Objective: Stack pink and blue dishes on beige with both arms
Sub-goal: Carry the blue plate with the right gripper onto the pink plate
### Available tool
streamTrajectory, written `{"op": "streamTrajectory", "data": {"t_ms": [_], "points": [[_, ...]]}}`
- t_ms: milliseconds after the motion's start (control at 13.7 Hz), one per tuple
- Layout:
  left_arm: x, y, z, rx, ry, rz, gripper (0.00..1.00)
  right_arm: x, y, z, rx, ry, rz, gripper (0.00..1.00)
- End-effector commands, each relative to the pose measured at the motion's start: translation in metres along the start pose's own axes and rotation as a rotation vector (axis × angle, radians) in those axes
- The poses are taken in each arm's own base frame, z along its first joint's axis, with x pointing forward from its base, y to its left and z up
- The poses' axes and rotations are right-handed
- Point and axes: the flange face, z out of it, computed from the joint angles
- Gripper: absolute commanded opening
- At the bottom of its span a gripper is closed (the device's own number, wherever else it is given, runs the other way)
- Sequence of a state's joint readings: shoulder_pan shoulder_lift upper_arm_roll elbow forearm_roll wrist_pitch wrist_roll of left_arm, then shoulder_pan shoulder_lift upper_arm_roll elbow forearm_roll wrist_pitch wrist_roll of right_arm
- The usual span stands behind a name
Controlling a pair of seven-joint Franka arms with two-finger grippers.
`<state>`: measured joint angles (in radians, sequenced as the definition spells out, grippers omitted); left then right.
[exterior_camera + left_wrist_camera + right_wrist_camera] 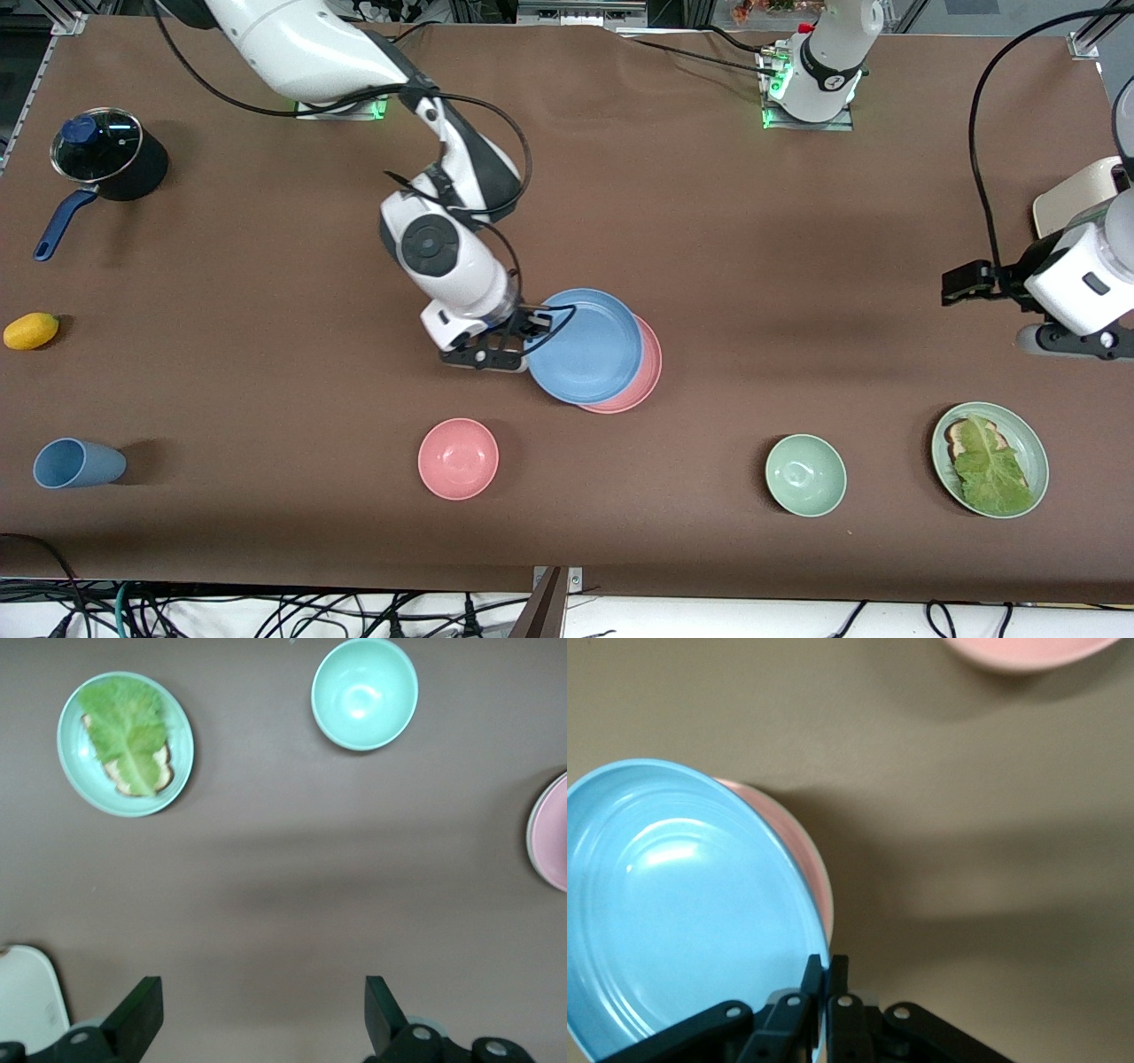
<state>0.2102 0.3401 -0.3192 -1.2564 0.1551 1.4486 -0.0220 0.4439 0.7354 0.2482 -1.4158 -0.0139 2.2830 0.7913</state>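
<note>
My right gripper (530, 338) (827, 967) is shut on the rim of the sky blue plate (585, 346) (682, 912) at mid-table. The blue plate covers most of the salmon pink plate (653, 377) (821, 881), which lies on a beige plate; only a crescent of it shows. The pink plate's edge (554, 837) also appears in the left wrist view. A beige board (1074, 199) (27, 1005) sits at the left arm's end, partly hidden by that arm. My left gripper (1059, 341) (263, 1010) hangs open over bare table beside the beige board, holding nothing.
Near the front edge are a pink bowl (458, 458) (1028, 649), a pale green bowl (804, 474) (364, 693) and a green plate with lettuce on bread (990, 458) (125, 742). At the right arm's end are a blue cup (75, 463), a lemon (30, 330) and a lidded pot (106, 155).
</note>
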Motion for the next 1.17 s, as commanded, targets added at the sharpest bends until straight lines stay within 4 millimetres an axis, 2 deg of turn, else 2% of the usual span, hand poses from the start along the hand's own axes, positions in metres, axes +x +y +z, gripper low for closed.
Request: {"op": "streamTrajectory", "data": {"t_ms": [0,146,366,585,732,805,951,1098], "points": [[-0.014,0.015,-0.005,0.028,-0.036,0.019,1.0,-0.007,-0.01,0.014,-0.005,0.042,0.04,0.0],[-0.016,0.011,-0.003,-0.014,-0.045,-0.011,1.0,-0.007,-0.01,0.025,0.002,0.044,0.049,0.0],[-0.019,0.008,-0.007,-0.01,-0.041,-0.035,1.0,-0.019,-0.019,0.042,0.013,0.044,0.066,0.0],[-0.035,0.01,-0.012,-0.038,-0.042,-0.035,1.0,-0.018,-0.017,0.051,0.018,0.046,0.068,0.0],[-0.05,0.01,-0.025,-0.041,-0.025,-0.034,1.0,-0.018,-0.016,0.053,0.016,0.046,0.068,0.0],[-0.062,0.011,-0.037,-0.041,-0.006,-0.031,1.0,-0.015,-0.013,0.054,0.011,0.05,0.069,0.04],[-0.083,0.014,-0.055,-0.045,0.027,-0.029,1.0,-0.013,-0.012,0.053,0.008,0.056,0.06,0.19],[-0.093,0.012,-0.053,-0.059,0.018,-0.029,1.0,-0.005,-0.005,0.048,-0.002,0.066,0.061,0.35]]}}
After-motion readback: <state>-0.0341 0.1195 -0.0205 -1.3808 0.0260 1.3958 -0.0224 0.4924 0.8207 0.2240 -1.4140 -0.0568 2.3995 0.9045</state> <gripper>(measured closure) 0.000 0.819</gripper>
